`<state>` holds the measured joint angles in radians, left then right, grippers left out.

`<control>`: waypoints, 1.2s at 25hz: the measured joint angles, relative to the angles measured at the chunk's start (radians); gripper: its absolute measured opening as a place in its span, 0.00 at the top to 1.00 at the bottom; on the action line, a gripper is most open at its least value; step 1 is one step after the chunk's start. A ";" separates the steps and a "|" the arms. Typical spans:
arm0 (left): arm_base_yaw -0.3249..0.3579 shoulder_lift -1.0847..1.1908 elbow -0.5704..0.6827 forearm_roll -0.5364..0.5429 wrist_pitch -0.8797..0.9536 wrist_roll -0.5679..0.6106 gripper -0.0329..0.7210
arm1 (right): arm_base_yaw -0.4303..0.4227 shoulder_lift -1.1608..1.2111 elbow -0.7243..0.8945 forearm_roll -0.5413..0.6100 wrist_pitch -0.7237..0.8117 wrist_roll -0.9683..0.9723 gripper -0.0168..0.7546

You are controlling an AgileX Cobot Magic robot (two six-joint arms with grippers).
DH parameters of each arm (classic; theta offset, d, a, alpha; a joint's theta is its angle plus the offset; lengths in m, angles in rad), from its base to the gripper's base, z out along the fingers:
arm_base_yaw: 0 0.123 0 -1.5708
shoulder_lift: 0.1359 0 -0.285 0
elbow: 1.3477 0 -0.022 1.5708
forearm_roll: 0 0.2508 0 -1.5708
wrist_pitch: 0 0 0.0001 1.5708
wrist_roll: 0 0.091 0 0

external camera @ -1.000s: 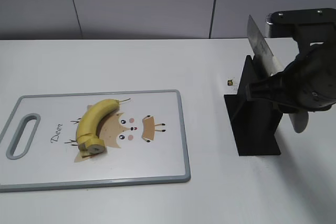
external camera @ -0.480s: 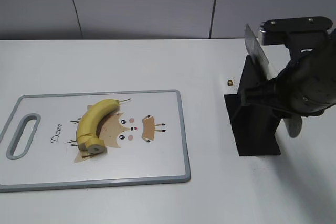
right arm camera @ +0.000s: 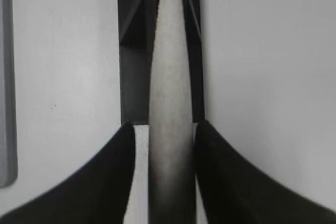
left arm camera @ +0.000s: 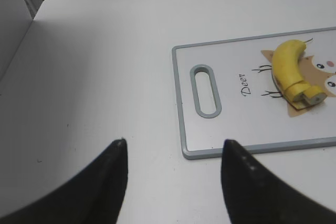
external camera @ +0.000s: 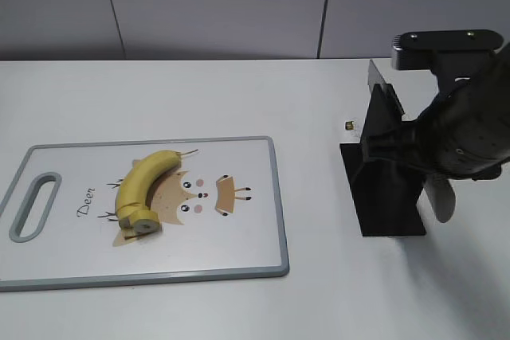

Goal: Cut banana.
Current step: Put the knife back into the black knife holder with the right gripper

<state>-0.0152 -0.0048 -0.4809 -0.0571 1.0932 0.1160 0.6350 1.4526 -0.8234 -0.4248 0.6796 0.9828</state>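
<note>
Exterior view: the banana (external camera: pixel 142 190) lies unmoved on the cutting board (external camera: pixel 255 264); the knife (external camera: pixel 384 95) has sunk lower toward the black stand (external camera: pixel 388 197) on the counter (external camera: pixel 239 93).
Left wrist view: left gripper (left arm camera: pixel 172 145) spread wide, holding nothing.
Right wrist view: right gripper (right arm camera: pixel 164 129) opens around the knife's pale handle (right arm camera: pixel 169 77).

Right gripper (right arm camera: pixel 164 129) hangs at the table's right side, arm bent over, fingers (right arm camera: pixel 118 177) opening around a pale knife handle (right arm camera: pixel 169 103). Left gripper (left arm camera: pixel 173 150) hovers, fingers spread, holding nothing.
</note>
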 joint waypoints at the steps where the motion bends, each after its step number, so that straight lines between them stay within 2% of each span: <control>1: 0.000 0.000 0.000 0.000 0.000 0.000 0.22 | 0.000 0.000 0.000 0.000 -0.002 -0.001 0.48; 4: 0.000 0.000 0.000 0.000 0.000 0.000 0.22 | 0.000 -0.008 0.000 0.001 -0.002 -0.002 0.25; 6: 0.000 0.000 0.000 0.000 0.000 0.000 0.22 | 0.000 -0.030 0.000 0.003 -0.002 -0.003 0.17; 8: 0.000 0.000 0.000 0.001 0.000 0.000 0.22 | 0.000 -0.062 -0.004 0.007 -0.002 -0.004 0.14; 13: 0.000 0.000 0.000 0.001 0.000 0.000 0.22 | 0.000 -0.204 -0.023 0.063 -0.002 -0.138 0.13; 16: 0.000 0.000 0.000 0.001 0.000 0.000 0.22 | 0.000 -0.315 -0.025 0.201 0.020 -0.362 0.13; 18: 0.000 0.000 0.000 0.001 0.000 0.000 0.23 | 0.000 -0.388 -0.023 0.332 0.062 -0.581 0.13; 21: 0.000 0.000 0.000 0.001 0.000 0.000 0.23 | 0.000 -0.499 0.000 0.471 0.152 -0.826 0.15; 25: 0.000 0.000 0.000 0.001 -0.001 0.000 0.23 | 0.000 -0.651 0.066 0.513 0.233 -0.946 0.18; 30: 0.000 0.000 0.000 0.001 -0.001 0.000 0.23 | 0.000 -0.861 0.156 0.515 0.259 -0.983 0.20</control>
<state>-0.0152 -0.0048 -0.4809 -0.0560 1.0924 0.1160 0.6350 0.5916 -0.6675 0.0904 0.9382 0.0000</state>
